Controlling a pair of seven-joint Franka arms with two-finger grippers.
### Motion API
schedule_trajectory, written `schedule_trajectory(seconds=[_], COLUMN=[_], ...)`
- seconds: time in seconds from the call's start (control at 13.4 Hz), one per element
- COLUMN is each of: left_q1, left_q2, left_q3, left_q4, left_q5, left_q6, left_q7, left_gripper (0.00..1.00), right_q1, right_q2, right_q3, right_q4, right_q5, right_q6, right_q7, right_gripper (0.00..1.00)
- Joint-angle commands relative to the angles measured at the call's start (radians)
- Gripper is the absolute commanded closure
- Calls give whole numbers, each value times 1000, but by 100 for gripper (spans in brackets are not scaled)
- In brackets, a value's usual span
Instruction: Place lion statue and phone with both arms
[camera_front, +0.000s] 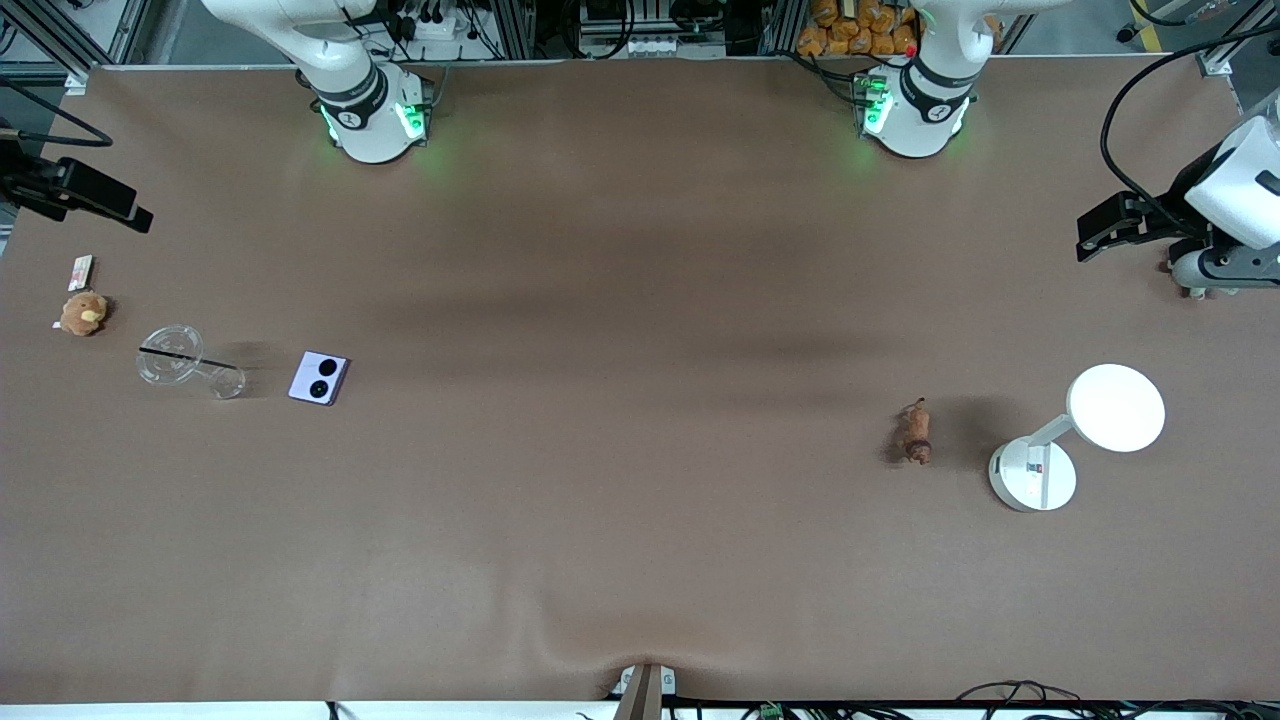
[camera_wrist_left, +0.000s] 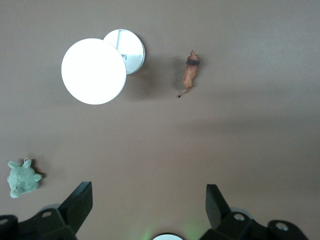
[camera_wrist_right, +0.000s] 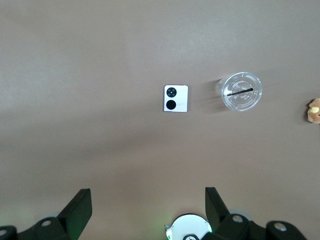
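Note:
The lion statue (camera_front: 915, 432), small and reddish-brown, lies on the brown table toward the left arm's end, beside a white lamp. It also shows in the left wrist view (camera_wrist_left: 190, 72). The lavender phone (camera_front: 319, 377) lies flat toward the right arm's end, camera circles up, and shows in the right wrist view (camera_wrist_right: 175, 98). My left gripper (camera_wrist_left: 148, 192) is open and empty, high over bare table near its base. My right gripper (camera_wrist_right: 148, 194) is open and empty, high over bare table near its base. Both grippers show in the front view.
A white desk lamp (camera_front: 1115, 407) stands beside the lion. A clear cup with a black straw (camera_front: 180, 360) lies beside the phone, with a tan plush toy (camera_front: 83, 313) and a small card (camera_front: 81, 270) near the table's end. A green plush toy (camera_wrist_left: 22, 178) shows in the left wrist view.

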Motion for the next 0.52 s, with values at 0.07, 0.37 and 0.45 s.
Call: schedule_trajectory(seconds=[0.07,0.37,0.45], left_q1=[10,10,10], left_q2=[1,1,1], left_q3=[-4,-4,-4], left_q4=[10,10,10], left_q5=[-2,-1,1], left_q6=[2,2,4], left_q7=[3,3,4], left_gripper=[0,0,0], right_q1=[30,20,19], right_q2=[-43,-67,-64], right_q3=[10,4,4], right_q4=[-47,-78,-69], right_q5=[-62,-62,-62], right_q6=[18,19,33], right_q7=[15,1,1], right_gripper=[0,0,0])
